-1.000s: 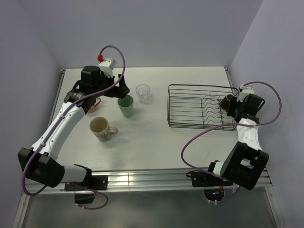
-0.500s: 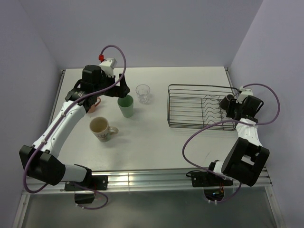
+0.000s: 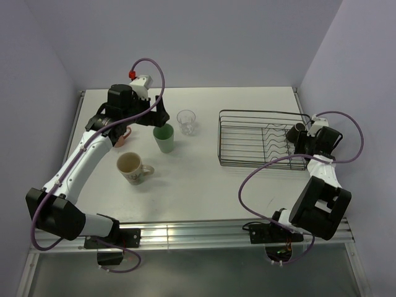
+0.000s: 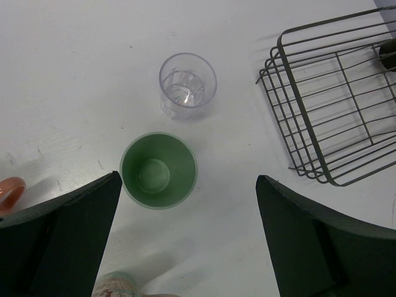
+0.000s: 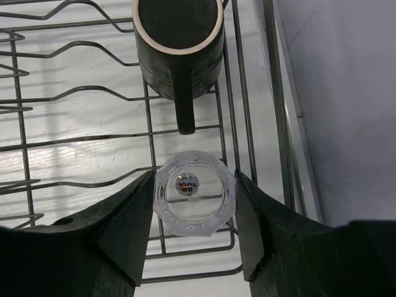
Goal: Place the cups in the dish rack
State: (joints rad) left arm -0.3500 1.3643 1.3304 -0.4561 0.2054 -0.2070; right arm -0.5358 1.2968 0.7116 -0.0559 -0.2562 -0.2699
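Observation:
My left gripper (image 4: 189,229) is open and empty, hovering above the green tumbler (image 4: 158,170). A clear glass (image 4: 187,83) stands behind the tumbler. The cream patterned mug (image 3: 132,167) and the pinkish mug (image 3: 122,135) sit to the left. My right gripper (image 5: 195,201) is shut on a second clear glass (image 5: 195,185), held bottom-up over the right end of the black dish rack (image 5: 185,139). The dark brown handled cup (image 5: 178,43) sits in the rack just beyond it. In the top view the rack (image 3: 247,162) is at the right.
The rack's wavy dividers (image 3: 275,145) fill its right half. The right wall rises close beside the rack (image 5: 346,93). The left arm (image 3: 86,161) stretches over the table's left side, above the pinkish mug.
The right wrist has shifted slightly down at the rack's end. The left arm has barely moved.

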